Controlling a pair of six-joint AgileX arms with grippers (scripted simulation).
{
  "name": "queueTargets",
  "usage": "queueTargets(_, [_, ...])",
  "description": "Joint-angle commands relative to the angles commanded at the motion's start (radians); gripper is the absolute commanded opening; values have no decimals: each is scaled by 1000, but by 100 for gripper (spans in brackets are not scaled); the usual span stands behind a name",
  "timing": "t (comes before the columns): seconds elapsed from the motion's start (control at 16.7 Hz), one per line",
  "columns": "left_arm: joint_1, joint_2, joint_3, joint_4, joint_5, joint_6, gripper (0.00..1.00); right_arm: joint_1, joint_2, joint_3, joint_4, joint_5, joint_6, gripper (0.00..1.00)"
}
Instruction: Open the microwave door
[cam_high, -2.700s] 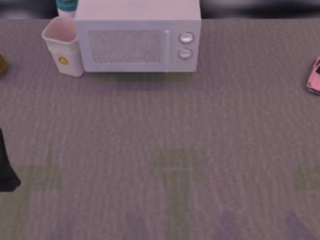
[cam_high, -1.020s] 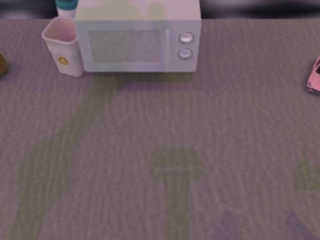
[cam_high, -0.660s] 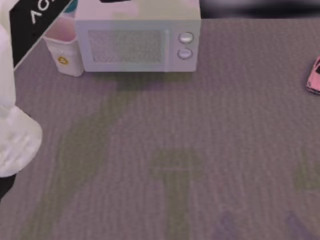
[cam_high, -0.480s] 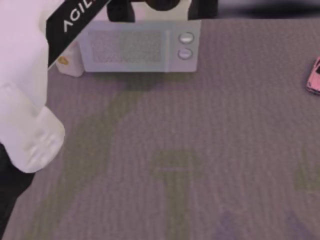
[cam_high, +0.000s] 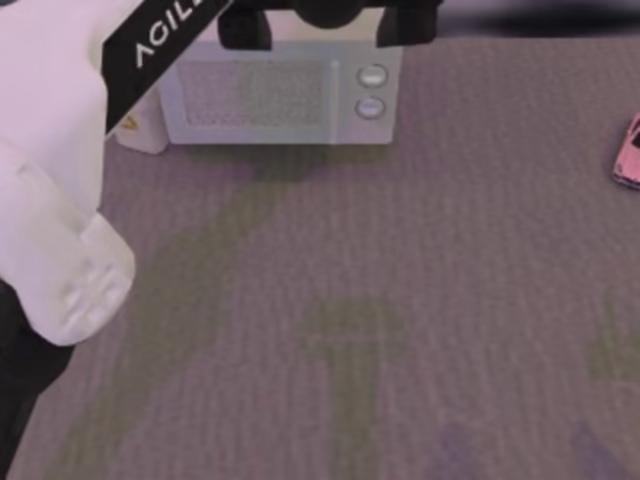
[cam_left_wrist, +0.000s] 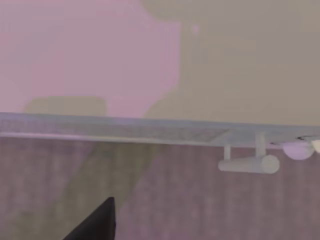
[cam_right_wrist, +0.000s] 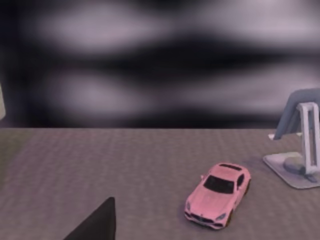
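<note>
Reaching in from the top view's left, the left arm (cam_high: 70, 170) lies across the near-left corner of the microwave (cam_high: 285, 85), its white link with the black lettered band covering most of the small white bin (cam_high: 135, 130) that stands just beside the microwave's left wall. Dark wrist hardware sits over the microwave's top, above the door. The left gripper itself is hidden in the top view; in the left wrist view only one dark finger (cam_left_wrist: 97, 225) shows at the frame edge, so whether it is open or closed cannot be told.

The microwave stands at the far edge of the table (cam_high: 400, 300), left of centre. The microwave door (cam_high: 250, 95) lies flush with the front, mesh window facing the table, so it is shut. Right of the door is the knob panel with two silver knobs (cam_high: 372, 75), one above the other. The left wrist view looks down along the microwave's front edge: the door handle (cam_left_wrist: 248, 164), a pale bar on two short posts, stands out from the door, with one knob (cam_left_wrist: 297, 150) just beside it. The dark finger is well apart from the handle.

Right arm: parked, not seen in the top view. Its wrist view shows a pink toy car (cam_right_wrist: 218, 194) on the table, well to the right of the microwave, near a grey stand (cam_right_wrist: 300, 150). One dark finger (cam_right_wrist: 97, 225) only; state cannot be told.
</note>
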Motion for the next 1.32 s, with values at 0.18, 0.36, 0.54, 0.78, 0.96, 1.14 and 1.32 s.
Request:
queueTargets(0.18, [14,15,-58,79,6,15,100,0,0,0,0,0,0,100])
queueTargets(0.36, [32,36,-131,179,14,34,100,0,0,0,0,0,0,100])
queueTargets(0.54, [44,49,-177,242,20,45,100,0,0,0,0,0,0,100])
queueTargets(0.78, [45,50,-179,244,20,45,100,0,0,0,0,0,0,100])
queueTargets(0.96, [45,50,-179,244,20,45,77,0,0,0,0,0,0,100])
queueTargets(1.14, [45,50,-179,244,20,45,55,0,0,0,0,0,0,100])
queueTargets(1.32, [45,50,-179,244,20,45,32,0,0,0,0,0,0,100])
